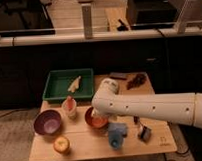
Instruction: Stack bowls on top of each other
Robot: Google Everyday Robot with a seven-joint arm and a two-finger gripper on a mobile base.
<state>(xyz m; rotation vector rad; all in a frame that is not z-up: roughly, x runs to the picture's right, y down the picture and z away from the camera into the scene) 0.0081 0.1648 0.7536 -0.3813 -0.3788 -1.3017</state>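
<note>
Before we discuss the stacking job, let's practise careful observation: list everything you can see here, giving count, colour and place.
purple bowl: one, purple, paler inside, table front left.
orange-red bowl: one, table middle, partly behind the arm.
tray: one, green, back left.
pale object: one, inside the tray.
cup: one, pale, something orange in it, in front of the tray.
fruit: one, yellow-red, front left edge.
blue object: one, front centre.
small dark object: one, front right.
dark item: one, back right.
table: one, light wood.
arm: one, white, reaching from the right.
gripper: one, at the orange-red bowl, mostly hidden.
</note>
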